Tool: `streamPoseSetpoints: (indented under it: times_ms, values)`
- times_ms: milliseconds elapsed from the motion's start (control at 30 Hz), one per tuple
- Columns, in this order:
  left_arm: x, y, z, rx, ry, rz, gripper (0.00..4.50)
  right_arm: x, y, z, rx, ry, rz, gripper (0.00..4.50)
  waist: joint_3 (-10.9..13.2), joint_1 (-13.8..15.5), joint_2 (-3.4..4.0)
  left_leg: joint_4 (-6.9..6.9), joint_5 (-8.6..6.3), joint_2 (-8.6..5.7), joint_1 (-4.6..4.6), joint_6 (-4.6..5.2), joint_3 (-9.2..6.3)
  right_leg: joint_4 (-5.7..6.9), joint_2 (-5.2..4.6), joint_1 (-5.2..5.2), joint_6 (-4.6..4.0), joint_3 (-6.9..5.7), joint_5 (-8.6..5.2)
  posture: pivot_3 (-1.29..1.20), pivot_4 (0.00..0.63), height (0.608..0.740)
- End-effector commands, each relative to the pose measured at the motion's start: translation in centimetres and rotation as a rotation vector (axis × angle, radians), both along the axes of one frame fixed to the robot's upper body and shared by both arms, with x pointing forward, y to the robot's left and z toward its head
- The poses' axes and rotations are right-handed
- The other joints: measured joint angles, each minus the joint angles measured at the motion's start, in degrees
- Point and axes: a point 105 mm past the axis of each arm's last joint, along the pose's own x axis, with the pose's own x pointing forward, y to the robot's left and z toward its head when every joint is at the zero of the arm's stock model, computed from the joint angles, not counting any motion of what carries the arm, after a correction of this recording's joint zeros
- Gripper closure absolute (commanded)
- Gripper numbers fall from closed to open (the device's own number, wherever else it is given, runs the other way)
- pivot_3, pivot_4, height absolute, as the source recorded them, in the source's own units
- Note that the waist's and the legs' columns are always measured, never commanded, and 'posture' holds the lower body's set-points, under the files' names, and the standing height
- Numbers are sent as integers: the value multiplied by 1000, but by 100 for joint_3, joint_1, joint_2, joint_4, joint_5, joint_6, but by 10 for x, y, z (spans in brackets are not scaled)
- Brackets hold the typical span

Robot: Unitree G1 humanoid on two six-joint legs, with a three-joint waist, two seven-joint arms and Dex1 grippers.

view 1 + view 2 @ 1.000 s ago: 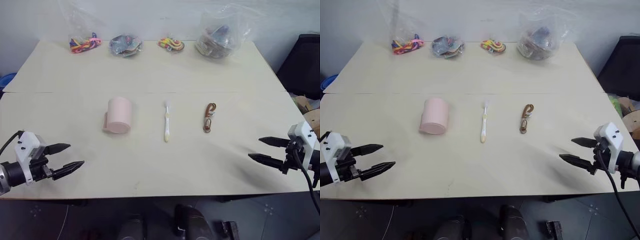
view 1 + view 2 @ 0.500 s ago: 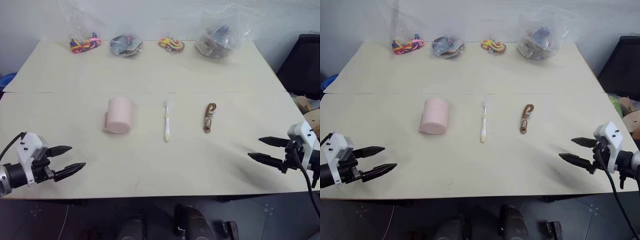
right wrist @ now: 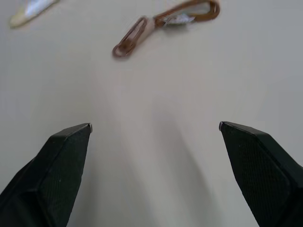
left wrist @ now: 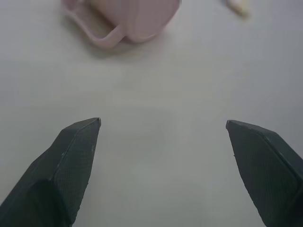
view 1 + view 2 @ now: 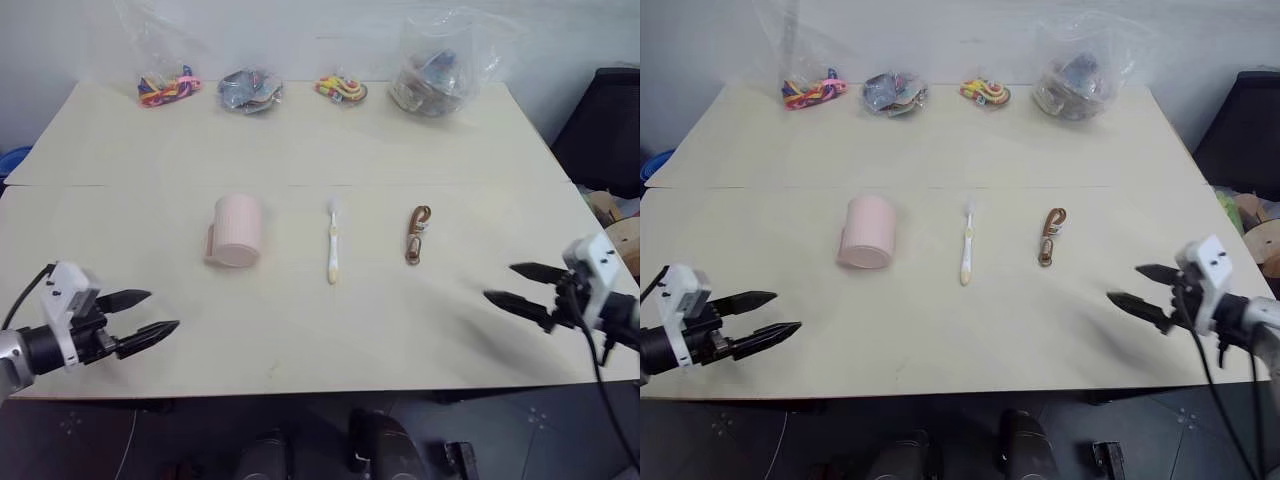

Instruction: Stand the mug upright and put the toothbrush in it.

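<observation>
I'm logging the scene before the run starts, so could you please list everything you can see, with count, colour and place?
mug: 1, pale pink, lying on its side, table centre-left
toothbrush: 1, white and pale yellow, lying flat beside the mug toward the robot's right
strap: 1, brown with a metal clip, lying further right of the toothbrush
clear bags: 4, holding mixed coloured items, in a row along the far edge
table: 1, cream, beneath it all
dark object: 1, black, off the table's right edge
left claw: 1, black fingers, open, over the near left corner
right claw: 1, black fingers, open, over the near right edge
</observation>
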Motion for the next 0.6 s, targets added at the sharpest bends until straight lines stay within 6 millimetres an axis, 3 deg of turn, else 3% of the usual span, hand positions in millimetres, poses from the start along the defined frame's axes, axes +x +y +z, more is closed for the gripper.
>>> streamPoseSetpoints:
  times_ms: [33,167,267,333,600]
  values:
    - [-2,-41,26,-124,-38,-142,0,12,41,22,148,-74,-23,19,0,-3,1,0,0,0,1,-2,-2,2,0,0,0,6,0,0,150,740]
    - [-4,-90,45,-161,-79,-324,0,40,73,16,250,-66,-224,19,-1,-3,1,5,1,-4,-6,-9,-13,5,-3,-1,0,20,0,0,150,740]
    - [-2,-111,55,-140,-113,-417,0,56,92,8,295,-38,-345,19,-2,-2,6,6,2,-14,-9,-12,-13,8,1,-4,-1,13,0,0,150,740]
    - [4,-118,59,-112,-139,-440,0,66,104,1,284,-36,-398,19,-2,-14,7,4,3,-26,-7,-14,-9,8,18,-4,-2,-2,-1,0,150,740]
    - [17,-124,68,-101,-184,-472,0,83,112,-17,181,-58,-522,19,-3,-64,10,-4,7,-24,-4,-21,45,4,37,-8,-3,-5,-2,0,150,740]
